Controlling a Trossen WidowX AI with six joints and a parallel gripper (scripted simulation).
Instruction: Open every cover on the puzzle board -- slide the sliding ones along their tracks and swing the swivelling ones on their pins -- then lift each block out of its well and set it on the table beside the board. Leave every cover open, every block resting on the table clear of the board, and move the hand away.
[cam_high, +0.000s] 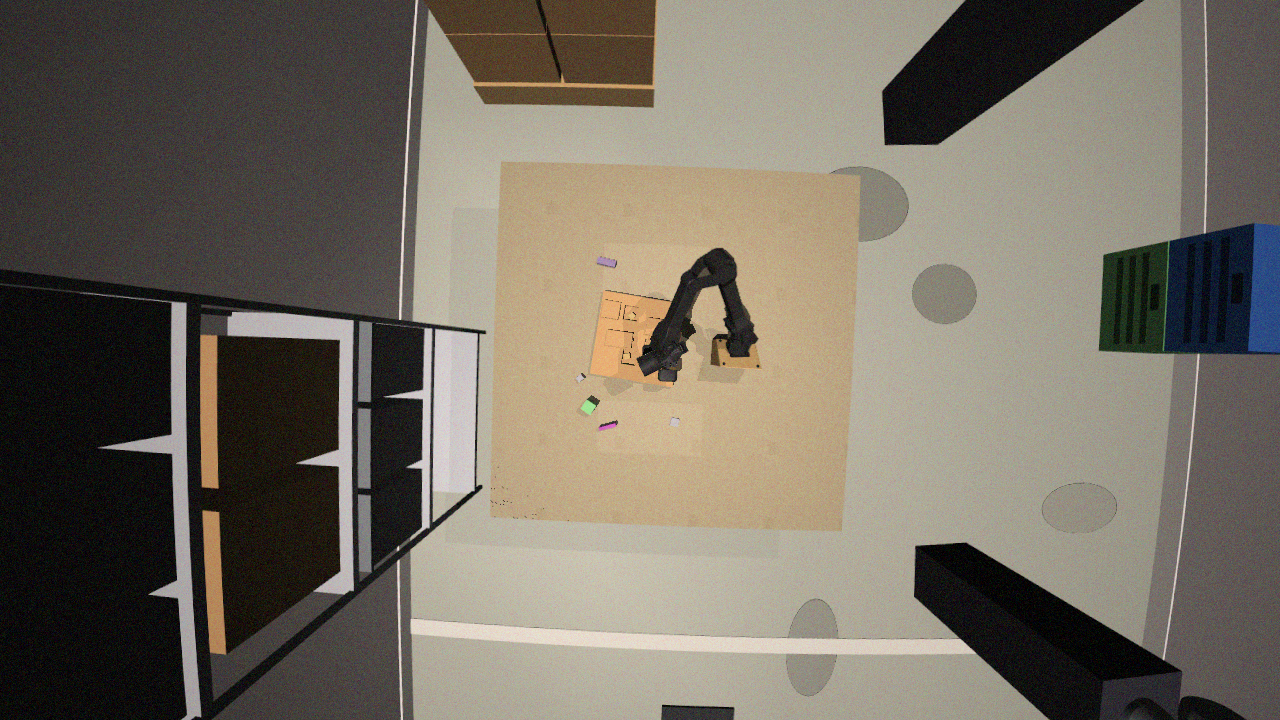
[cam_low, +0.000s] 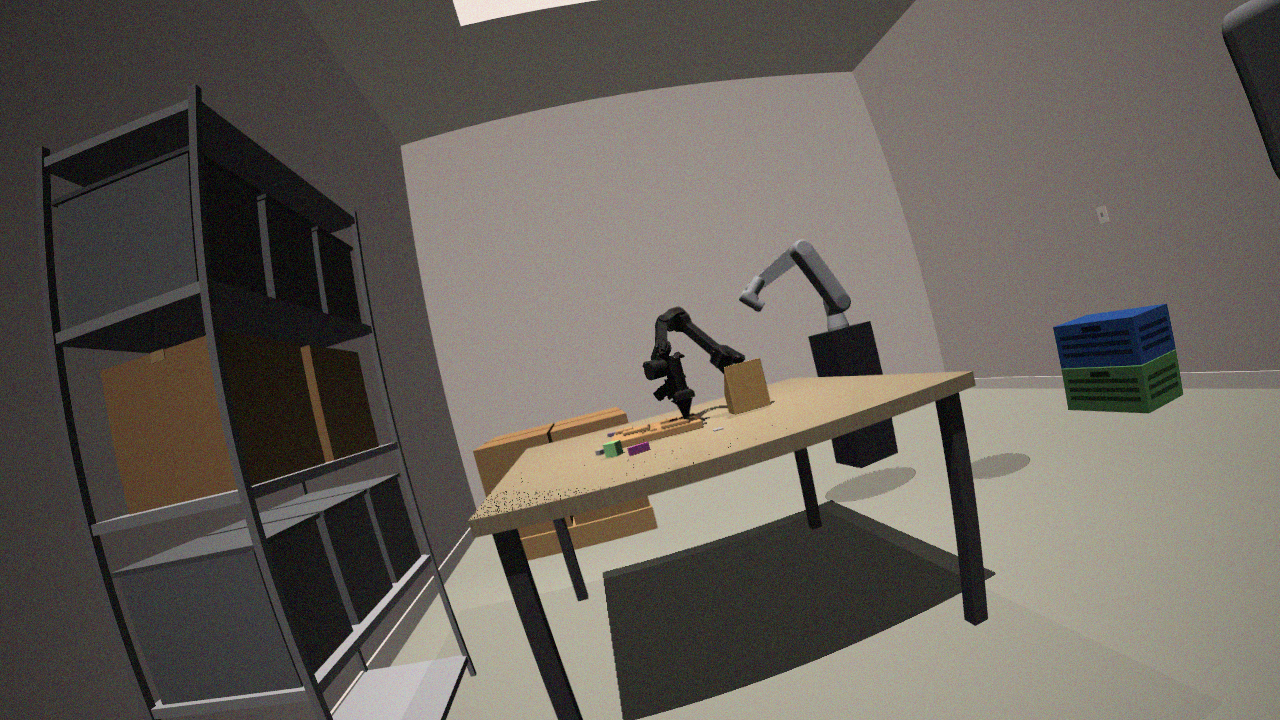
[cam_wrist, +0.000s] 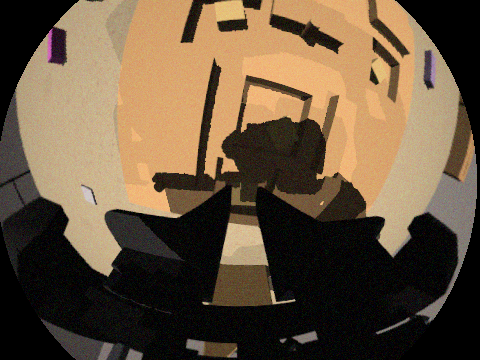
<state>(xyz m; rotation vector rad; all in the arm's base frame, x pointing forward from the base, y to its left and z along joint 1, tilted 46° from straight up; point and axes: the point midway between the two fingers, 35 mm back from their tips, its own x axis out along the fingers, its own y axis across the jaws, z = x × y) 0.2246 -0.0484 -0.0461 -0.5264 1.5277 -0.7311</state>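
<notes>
The orange puzzle board (cam_high: 604, 360) (cam_wrist: 160, 100) lies on the table, with dark slots and open recesses. Small yellow pieces show on it, one (cam_wrist: 231, 11) at the top of the wrist view and another (cam_wrist: 379, 71) at the upper right. A third (cam_wrist: 283, 137) is dim in the arm's shadow. My gripper (cam_low: 686, 415) (cam_wrist: 243, 191) points down at the board's near edge, its fingers apart; whether anything is held between them I cannot tell. A green block (cam_high: 588, 406) (cam_low: 612, 449), a magenta block (cam_high: 608, 425) (cam_low: 638, 448) and a purple block (cam_high: 606, 262) (cam_wrist: 429, 70) rest beside the board.
A small white piece (cam_high: 674, 420) (cam_wrist: 88, 194) and a small grey piece (cam_high: 580, 377) also lie on the table. The arm's wooden base block (cam_high: 735, 355) (cam_low: 748, 387) stands right of the board. Shelving (cam_low: 205, 358) stands at the left, beyond the table.
</notes>
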